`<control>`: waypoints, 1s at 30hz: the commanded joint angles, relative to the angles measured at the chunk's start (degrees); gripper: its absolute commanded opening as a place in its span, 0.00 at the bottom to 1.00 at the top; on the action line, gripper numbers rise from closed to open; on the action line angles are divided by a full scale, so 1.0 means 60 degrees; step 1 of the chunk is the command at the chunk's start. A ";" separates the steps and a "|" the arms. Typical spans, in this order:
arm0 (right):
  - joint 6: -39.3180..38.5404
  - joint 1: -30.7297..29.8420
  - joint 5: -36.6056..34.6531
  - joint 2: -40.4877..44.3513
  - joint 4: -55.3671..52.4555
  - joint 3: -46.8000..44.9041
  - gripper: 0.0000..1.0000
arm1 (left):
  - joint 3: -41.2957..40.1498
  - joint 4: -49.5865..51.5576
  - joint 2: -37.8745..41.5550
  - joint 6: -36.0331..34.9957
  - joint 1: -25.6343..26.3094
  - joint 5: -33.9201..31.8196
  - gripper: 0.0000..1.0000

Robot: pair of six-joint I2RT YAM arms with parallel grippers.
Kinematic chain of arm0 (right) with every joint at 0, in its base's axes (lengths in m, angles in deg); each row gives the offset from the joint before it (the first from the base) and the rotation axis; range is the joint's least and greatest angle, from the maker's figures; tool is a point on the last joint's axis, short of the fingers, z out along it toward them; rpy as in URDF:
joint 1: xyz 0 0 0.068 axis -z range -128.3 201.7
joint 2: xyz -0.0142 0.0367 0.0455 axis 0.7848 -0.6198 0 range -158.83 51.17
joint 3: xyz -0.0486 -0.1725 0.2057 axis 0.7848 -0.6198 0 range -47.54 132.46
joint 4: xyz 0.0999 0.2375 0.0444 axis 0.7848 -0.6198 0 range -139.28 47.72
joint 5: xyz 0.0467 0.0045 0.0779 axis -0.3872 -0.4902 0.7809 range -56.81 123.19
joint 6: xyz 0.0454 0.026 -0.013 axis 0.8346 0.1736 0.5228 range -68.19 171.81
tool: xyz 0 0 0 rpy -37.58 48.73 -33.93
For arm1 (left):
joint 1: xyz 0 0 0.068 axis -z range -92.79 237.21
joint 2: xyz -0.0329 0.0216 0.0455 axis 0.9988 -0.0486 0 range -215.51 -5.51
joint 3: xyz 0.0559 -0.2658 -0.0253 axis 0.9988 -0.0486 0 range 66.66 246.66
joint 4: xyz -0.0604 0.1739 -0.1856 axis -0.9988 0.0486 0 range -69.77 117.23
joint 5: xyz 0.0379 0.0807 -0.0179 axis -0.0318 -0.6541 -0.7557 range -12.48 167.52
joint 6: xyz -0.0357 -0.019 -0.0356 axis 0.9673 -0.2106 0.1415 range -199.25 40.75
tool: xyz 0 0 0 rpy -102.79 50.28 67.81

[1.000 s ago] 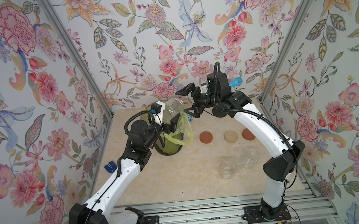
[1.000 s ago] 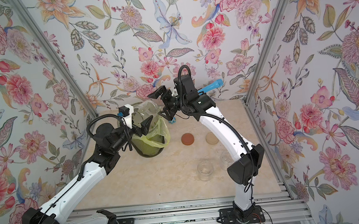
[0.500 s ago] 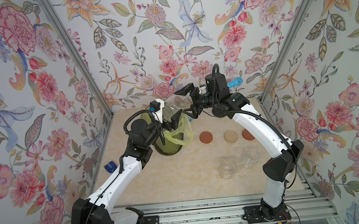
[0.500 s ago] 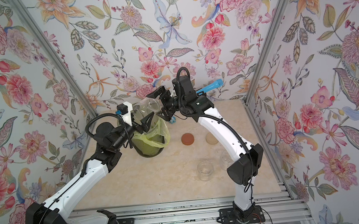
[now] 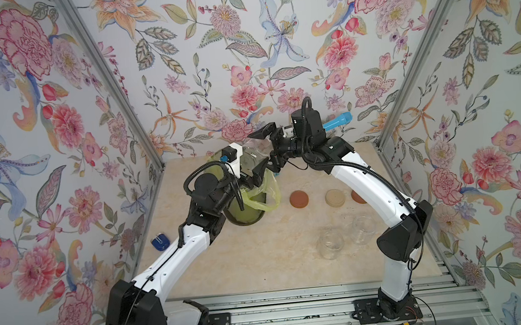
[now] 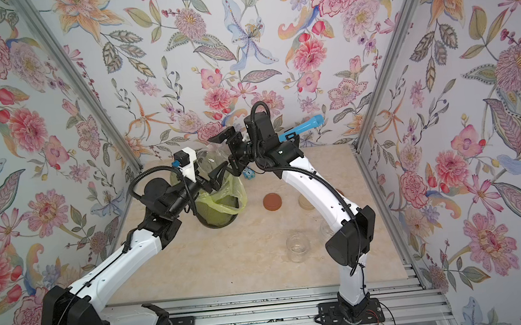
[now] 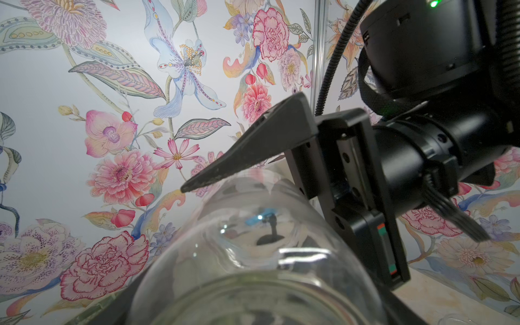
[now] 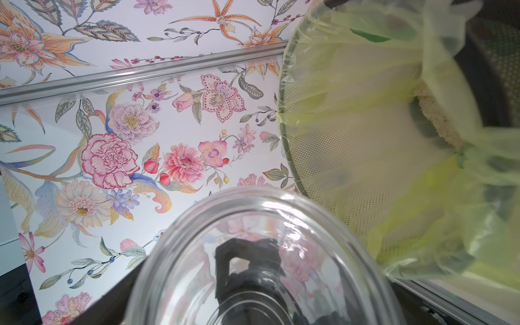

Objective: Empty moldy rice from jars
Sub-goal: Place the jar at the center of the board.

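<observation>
Over the bin [image 5: 245,218], 1 clear jar [image 5: 251,158] lies on its side in the air. It looks clear right through. The left gripper [image 7: 261,306] holds this jar between its fingers. The right gripper [image 8: 253,295] has its fingers around the same jar. 1 finger [image 7: 225,166] touches the glass, but I cannot tell if it is squeezing.

The bin is dark and has 1 yellow-green bag [image 5: 269,195] in it. A lump of pale, grainy rice [image 8: 434,123] sits inside the bag.

To the right of the bin, 3 round lids lie flat in a row. The red-brown lid [image 5: 299,198] is nearest the bin, and the beige lid [image 5: 335,197] comes next. The last lid [image 5: 357,197] is half hidden behind the right arm. Nearer the front than the bin, and to its right, 2 more jars [image 5: 330,244] stand open and close together. That makes 3 jars.

1 small blue thing [image 6: 248,173] sits just to the right of the bin.

The table [image 5: 262,267] is pale beige, like stone. 3 walls [image 5: 208,44] with big pink, blue and orange flowers stand around it. Silver rails [image 5: 298,303] run along the front.
</observation>
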 commanded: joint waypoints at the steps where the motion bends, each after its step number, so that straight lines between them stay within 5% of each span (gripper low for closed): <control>1: 0.0188 -0.0182 0.0099 -0.0120 0.0327 0.0014 0.84 | 0.0086 -0.0988 -0.0038 -0.0069 0.0085 -0.0109 0.00; 4: 0.0064 -0.0201 0.0059 -0.0083 0.0326 -0.0085 0.64 | 0.0114 -0.1045 -0.0080 -0.0010 0.0081 -0.0124 0.00; 6: -0.0119 -0.0198 0.0035 -0.0056 0.0327 -0.0119 0.38 | 0.0146 -0.1041 -0.0102 -0.0010 0.0085 -0.0123 0.00; 8: -0.0318 -0.0175 0.0008 -0.0039 0.0325 -0.0145 0.08 | 0.0190 -0.1014 -0.0104 0.0006 0.0084 -0.0138 0.14; 9: -0.0390 -0.0147 0.0036 -0.0039 0.0326 -0.0148 0.00 | 0.0205 -0.0970 -0.0090 -0.0001 0.0088 -0.0142 0.30; 11: -0.0566 -0.0126 0.0055 -0.0039 0.0328 -0.0134 0.00 | 0.0220 -0.0874 -0.0050 0.0009 0.0101 -0.0211 0.74; 13: -0.0691 -0.0072 0.0035 -0.0025 0.0326 -0.0148 0.00 | 0.0234 -0.0793 0.0011 0.0034 0.0090 -0.0297 0.99; 30: -0.1944 0.1014 -0.0405 0.0349 0.0333 -0.0525 0.00 | -0.0548 -0.0090 0.1278 0.0314 0.0173 -0.0407 1.00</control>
